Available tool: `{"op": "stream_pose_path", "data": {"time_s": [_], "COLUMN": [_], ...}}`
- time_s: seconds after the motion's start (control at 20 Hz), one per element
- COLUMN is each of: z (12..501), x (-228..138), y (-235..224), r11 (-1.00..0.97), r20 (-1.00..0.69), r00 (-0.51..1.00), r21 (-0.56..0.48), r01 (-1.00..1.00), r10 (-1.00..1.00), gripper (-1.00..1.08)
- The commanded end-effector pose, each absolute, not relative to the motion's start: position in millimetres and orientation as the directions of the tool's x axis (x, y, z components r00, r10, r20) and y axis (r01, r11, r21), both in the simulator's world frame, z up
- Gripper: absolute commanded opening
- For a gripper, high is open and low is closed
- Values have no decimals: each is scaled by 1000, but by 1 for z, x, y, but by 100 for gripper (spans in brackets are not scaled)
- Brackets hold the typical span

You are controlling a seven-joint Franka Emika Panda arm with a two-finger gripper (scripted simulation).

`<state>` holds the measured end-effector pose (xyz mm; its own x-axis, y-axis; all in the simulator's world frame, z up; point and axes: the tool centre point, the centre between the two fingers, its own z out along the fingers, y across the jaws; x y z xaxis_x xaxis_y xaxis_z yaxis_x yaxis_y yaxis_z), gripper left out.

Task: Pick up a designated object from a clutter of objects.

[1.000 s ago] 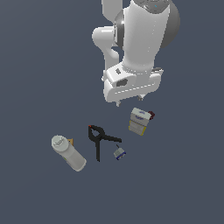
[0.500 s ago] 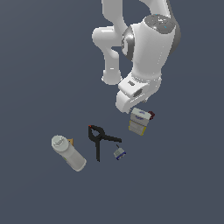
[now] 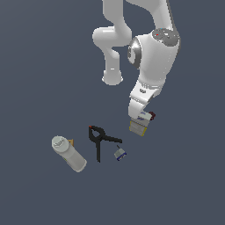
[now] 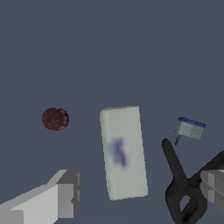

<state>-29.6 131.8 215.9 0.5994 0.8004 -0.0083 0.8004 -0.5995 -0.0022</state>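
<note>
White and pale grey, the carton box (image 4: 123,152) stands upright on the dark counter (image 4: 109,48), straight under the tool (image 4: 135,192). In the wrist view its top face shows a blurred bluish-purple mark near the middle, and it sits between the two fingers (image 4: 63,192), which stand wide apart, one on each long side of the box, neither touching it. So the tool is open and grips nothing.

In the exterior view the white arm (image 3: 154,57) reaches down over the box (image 3: 139,125), and the tool (image 3: 139,115) covers only part of it; a yellow-edged side and the white top with purple print show beneath. Whether the fingertips are level with the box sides or above them cannot be told from here.

A dark red lump (image 4: 55,118) lies on the counter beyond one finger, apart from the box; in the exterior view it peeks out just beside the tool (image 3: 152,115). On the other side of the tool lie a black clamp (image 4: 183,183), its handles near the second finger, and a tiny blue-grey item (image 4: 190,127) close to the clamp's tip. A pale grey bottle (image 3: 69,153) stands upright well apart from the tool, past the clamp (image 3: 100,140).
</note>
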Motion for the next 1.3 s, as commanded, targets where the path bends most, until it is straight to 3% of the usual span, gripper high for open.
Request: {"op": "stream_pose_path", "data": {"time_s": [0.0, 0.75, 1.25], "z": [211, 198, 159], "x": [-32, -36, -37], "y": [137, 145, 145], "r11": [-558, -492, -488], "r20": [-5, 0, 0], "r00": [558, 492, 488], "r21": [-1, 0, -1], "r01": [830, 871, 873], "r10": [830, 871, 873], "gripper": [100, 100, 100]}}
